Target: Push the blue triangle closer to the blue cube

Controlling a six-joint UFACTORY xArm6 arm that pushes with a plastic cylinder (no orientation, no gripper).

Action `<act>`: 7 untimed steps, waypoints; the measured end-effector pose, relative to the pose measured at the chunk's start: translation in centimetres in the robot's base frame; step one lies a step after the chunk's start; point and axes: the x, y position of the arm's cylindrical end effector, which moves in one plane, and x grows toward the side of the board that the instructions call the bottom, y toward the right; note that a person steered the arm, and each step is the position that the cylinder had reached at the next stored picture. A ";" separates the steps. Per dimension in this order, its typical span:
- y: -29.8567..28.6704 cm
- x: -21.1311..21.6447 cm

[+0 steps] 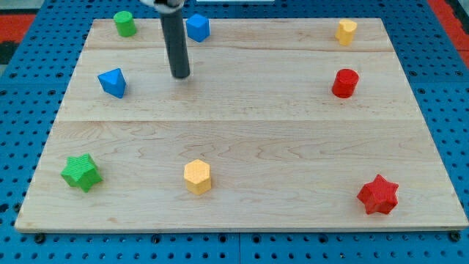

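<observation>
The blue triangle (113, 82) lies on the wooden board at the view's left, in the upper half. The blue cube (197, 28) sits near the view's top edge, right of the rod. My tip (180, 75) rests on the board between them, to the right of the triangle and below the cube. It touches neither block.
A green cylinder (124, 23) is at the top left. A yellow block (346, 31) and a red cylinder (344, 83) are at the right. A green star (80, 173), a yellow hexagon (197, 177) and a red star (378, 195) lie along the bottom. The board (256, 132) sits on a blue pegboard.
</observation>
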 end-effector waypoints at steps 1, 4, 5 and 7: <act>-5.6 4.0; -9.5 -1.3; -9.2 0.5; -7.4 -4.1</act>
